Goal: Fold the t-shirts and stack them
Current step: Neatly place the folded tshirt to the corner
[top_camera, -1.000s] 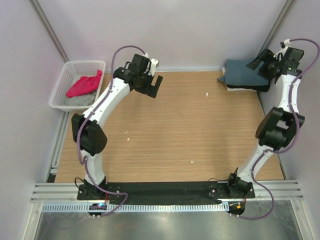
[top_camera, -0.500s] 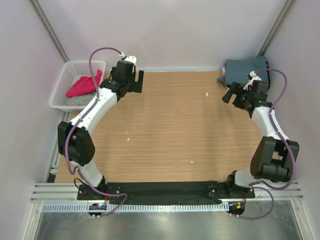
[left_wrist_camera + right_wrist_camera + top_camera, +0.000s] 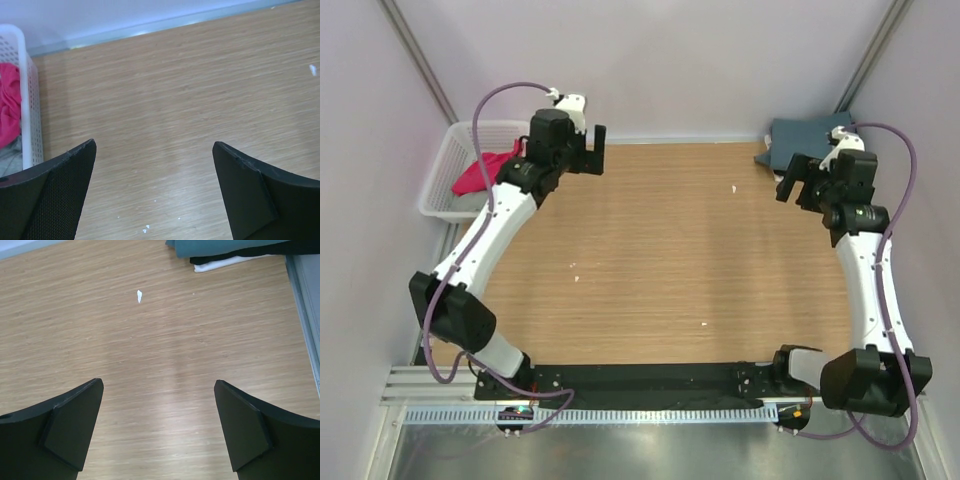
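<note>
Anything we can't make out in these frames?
- Corner stack: in the top view, the right tool overlaps the slate blue-grey shirt. The right wrist view's top edge cuts it off, so the layer count is unknown.
- In the basket, the light grey shirt is mostly buried under the magenta shirt. The left wrist view's edge crops both.
- White speck on the table: too small to identify.

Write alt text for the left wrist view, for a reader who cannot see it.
The left hand hangs open and empty over the wooden table, its two black fingers at the bottom corners. At the left edge stands a white mesh basket holding a magenta-pink t-shirt over a light grey t-shirt.
</note>
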Controlling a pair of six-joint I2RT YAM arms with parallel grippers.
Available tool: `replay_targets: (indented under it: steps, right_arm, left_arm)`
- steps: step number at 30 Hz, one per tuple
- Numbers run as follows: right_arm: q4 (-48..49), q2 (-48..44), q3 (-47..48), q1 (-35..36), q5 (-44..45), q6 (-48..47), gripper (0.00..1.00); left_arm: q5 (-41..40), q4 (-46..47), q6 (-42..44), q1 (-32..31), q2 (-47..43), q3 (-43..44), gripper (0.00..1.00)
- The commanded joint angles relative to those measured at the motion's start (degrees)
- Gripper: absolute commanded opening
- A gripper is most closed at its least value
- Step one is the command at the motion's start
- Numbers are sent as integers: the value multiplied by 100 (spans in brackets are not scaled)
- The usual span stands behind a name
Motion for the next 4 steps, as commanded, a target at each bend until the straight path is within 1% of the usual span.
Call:
replay_targets:
  steps: [1,2,4]
  right_arm:
    - [-1071,-585,595,47,199,84,100]
    - [-1107,-700,674,47,128,84,100]
    - [-1134,-954,701,56,-48,93,100]
  left_arm:
    - [508,-167,302,18,-458,303,100]
    - [665,-211,364,18,-493,303,100]
    - [676,-465,391,18,-494,460,99]
